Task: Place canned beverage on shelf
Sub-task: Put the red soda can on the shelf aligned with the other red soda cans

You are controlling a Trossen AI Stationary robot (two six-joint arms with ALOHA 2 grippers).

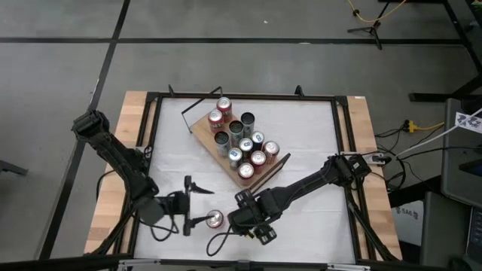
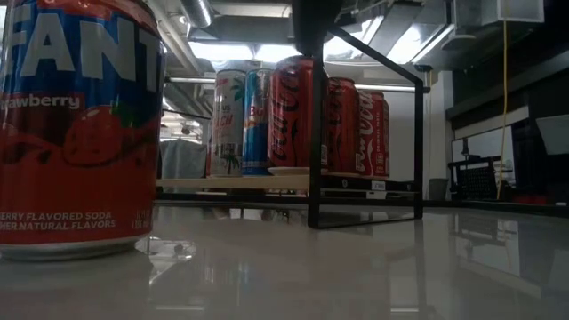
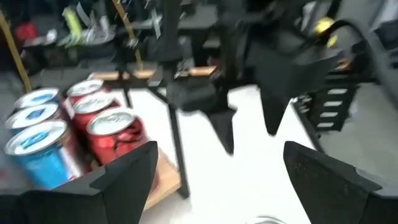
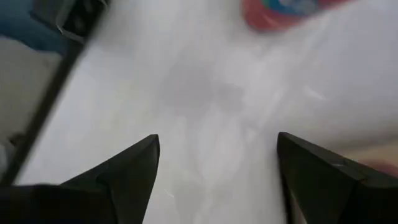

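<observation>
- The shelf (image 1: 205, 129), a light-brown wooden board with black wire rails at its ends, lies slantwise on the white counter (image 1: 301, 135), toward its far half.
- Eleven cans (image 1: 242, 141) stand upright on the shelf in close rows, red, blue-topped and dark ones among them.
- A red strawberry soda can (image 1: 215, 219) stands upright on the counter, well apart from the shelf, on the near side.
- The left end effector (image 1: 187, 206) is just beside that can, on the side away from the right arm; its fingers stand wide and hold nothing.
- The right end effector (image 1: 242, 224) is near the same can on its other side, its fingers (image 4: 130, 168) parted with bare counter between them, gripping nothing.
- In the low view the soda can (image 2: 78, 129) fills the near edge, with the shelf's cans behind it.
</observation>
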